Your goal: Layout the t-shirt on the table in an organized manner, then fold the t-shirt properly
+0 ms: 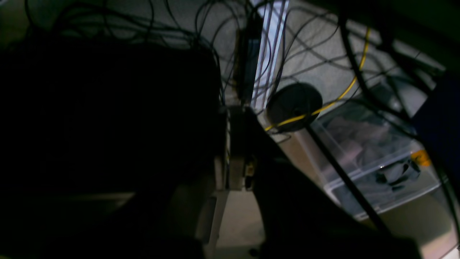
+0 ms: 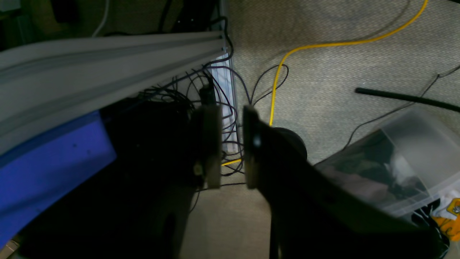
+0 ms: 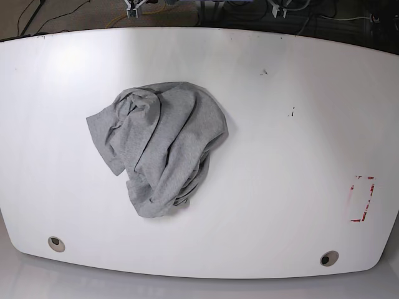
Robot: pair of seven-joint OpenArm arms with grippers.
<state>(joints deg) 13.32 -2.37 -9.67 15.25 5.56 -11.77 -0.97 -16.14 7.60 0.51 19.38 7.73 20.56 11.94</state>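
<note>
The t-shirt (image 3: 159, 146) lies crumpled in a loose heap on the table (image 3: 280, 156), left of centre in the base view. It is soft heather-grey knit, bunched into rounded folds with deep creases running from its upper right toward its lower end; no lettering shows on the exposed cloth. The table is glossy white with curved edges, a round grommet hole (image 3: 56, 243) near its lower left corner and another (image 3: 328, 258) near its lower right. A red tape rectangle (image 3: 361, 199) marks the right side, broken in places, and a few small dark specks (image 3: 291, 113) dot the upper right. No writing can be read anywhere.

Neither arm is over the table. The left gripper (image 1: 235, 151) points down at the floor, its dark fingers pressed together with nothing between them. The right gripper (image 2: 231, 144) also faces the floor, its flat pale pads (image 2: 212, 144) standing a narrow gap apart and parallel, grasping nothing.

Below the grippers is coarse beige carpet (image 2: 341, 72) strewn with thin black cables (image 1: 201, 46) and one yellow cable (image 2: 305, 46). A clear plastic bin (image 2: 409, 151) with dark cloth inside sits on it, beside a black round disc (image 1: 294, 106). A ribbed grey aluminium rail (image 2: 107, 61) crosses the right wrist view above a blue panel (image 2: 50, 162).
</note>
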